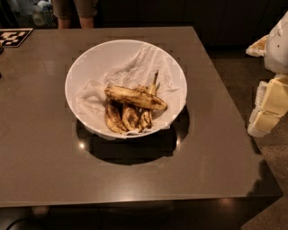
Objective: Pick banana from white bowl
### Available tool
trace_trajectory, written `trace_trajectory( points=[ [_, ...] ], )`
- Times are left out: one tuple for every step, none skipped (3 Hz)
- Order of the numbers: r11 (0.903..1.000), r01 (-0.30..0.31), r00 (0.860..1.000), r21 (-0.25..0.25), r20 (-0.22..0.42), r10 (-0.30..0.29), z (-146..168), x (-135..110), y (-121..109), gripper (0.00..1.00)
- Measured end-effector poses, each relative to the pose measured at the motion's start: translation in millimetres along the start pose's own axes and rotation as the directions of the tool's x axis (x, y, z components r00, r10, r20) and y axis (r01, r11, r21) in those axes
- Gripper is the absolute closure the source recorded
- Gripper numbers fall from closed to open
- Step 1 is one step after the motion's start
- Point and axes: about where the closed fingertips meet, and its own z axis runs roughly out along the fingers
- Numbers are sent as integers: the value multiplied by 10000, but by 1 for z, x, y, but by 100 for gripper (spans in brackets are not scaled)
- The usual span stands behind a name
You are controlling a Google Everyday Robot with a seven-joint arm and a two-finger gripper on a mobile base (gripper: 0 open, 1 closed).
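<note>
Fully open: gripper at right edge of frame, blocky and cream-coloured under a smooth white rounded shell, beyond the table's right side and well apart from everything on it.

Lying across the middle of the white bowl, far to the left of the gripper and not touched by it: one banana, long, slightly curved, dull yellow with brown-black blotches and dark tips, left end higher in frame, right end lower. Resting on top of three short bananas, darker and bunched side by side toward the bowl's near wall, joined to one thin stem poking upward behind the long fruit.

One bowl: round, deep, smooth, glossy. Lined with crumpled white paper, wrinkled and soft-looking. One table: flat, grey-brown, faintly shiny, square-cornered. One black-and-white patterned tag at upper left. Two bare legs of a person at top of frame.
</note>
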Motion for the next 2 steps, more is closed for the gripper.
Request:
trace_trajectory(
  points=[
    [10000, 0, 10000, 0, 0, 0, 0, 0, 0, 0],
    [9997, 200, 9998, 102, -72, -199, -2, -13, 1, 0]
  ],
)
